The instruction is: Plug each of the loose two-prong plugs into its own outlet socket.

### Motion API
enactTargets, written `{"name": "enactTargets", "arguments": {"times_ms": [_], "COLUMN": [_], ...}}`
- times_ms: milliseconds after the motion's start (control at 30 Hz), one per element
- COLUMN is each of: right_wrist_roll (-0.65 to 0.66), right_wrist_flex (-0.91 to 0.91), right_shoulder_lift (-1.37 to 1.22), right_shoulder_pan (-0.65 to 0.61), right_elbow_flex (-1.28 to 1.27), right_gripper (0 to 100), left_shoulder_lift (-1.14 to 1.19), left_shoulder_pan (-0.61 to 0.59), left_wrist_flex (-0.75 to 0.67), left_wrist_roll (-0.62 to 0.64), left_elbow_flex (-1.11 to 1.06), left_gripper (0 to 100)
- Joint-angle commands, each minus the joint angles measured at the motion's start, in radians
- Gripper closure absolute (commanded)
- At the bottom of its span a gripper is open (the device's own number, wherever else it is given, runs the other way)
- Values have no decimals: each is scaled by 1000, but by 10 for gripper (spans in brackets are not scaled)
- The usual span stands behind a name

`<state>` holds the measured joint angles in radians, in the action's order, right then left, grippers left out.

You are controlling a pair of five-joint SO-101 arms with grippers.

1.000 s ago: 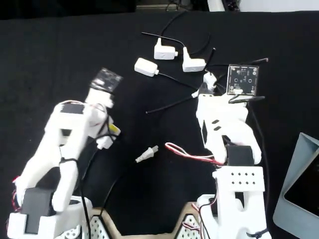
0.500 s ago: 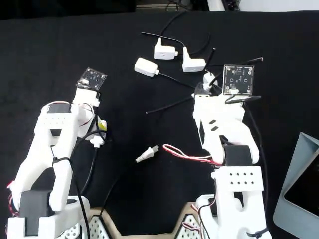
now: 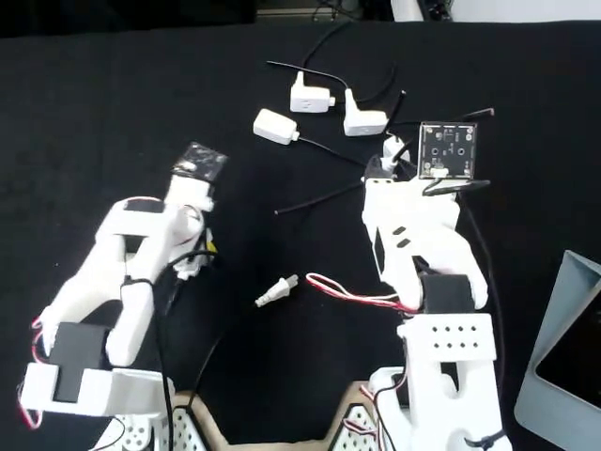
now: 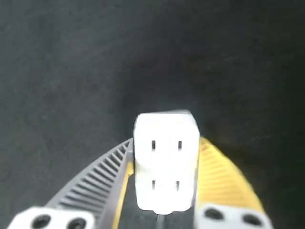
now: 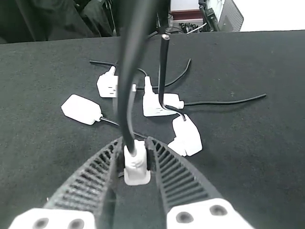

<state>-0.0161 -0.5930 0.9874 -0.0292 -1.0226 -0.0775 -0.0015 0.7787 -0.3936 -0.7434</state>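
Left jaws: closed on a white socket (image 4: pixel 165 162), gripped by both sides with its slotted face outward, down at the desk (image 3: pixel 94 94). Right jaws: closed on a white plug (image 5: pixel 137 169), its black cord (image 5: pixel 131 71) running up between them. Its prongs cannot be seen. A loose plug (image 3: pixel 277 292) lies on the desk between the arms. Four more sockets (image 3: pixel 275 126) (image 3: pixel 311 94) (image 3: pixel 363 119) lie near each other at the far side.
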Motion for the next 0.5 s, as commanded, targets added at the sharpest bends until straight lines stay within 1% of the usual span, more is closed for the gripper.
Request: {"name": "enactTargets", "arguments": {"times_ms": [0, 133, 300, 367, 433, 467], "right_wrist_roll": [-6, -6, -6, -6, -6, -6], "right_wrist_flex": [-5, -5, -5, -5, -5, -5], "right_shoulder_lift": [13, 13, 13, 13, 13, 13], "right_shoulder_pan": [-12, -12, -12, -12, -12, -12], "right_elbow_flex": [35, 35, 35, 35, 35, 35], "right_gripper": [986, 986, 986, 986, 986, 986], "left_shoulder_lift": [3, 3, 3, 2, -6, -20], "left_shoulder_pan": [97, 185, 213, 205, 185, 171], "left_wrist_flex": [-14, -21, -12, 11, 80, 118], "left_wrist_roll": [8, 11, 21, 52, 74, 94], "left_elbow_flex": [51, 73, 125, 139, 163, 179], "left_gripper": [852, 865, 848, 781, 686, 664]}}
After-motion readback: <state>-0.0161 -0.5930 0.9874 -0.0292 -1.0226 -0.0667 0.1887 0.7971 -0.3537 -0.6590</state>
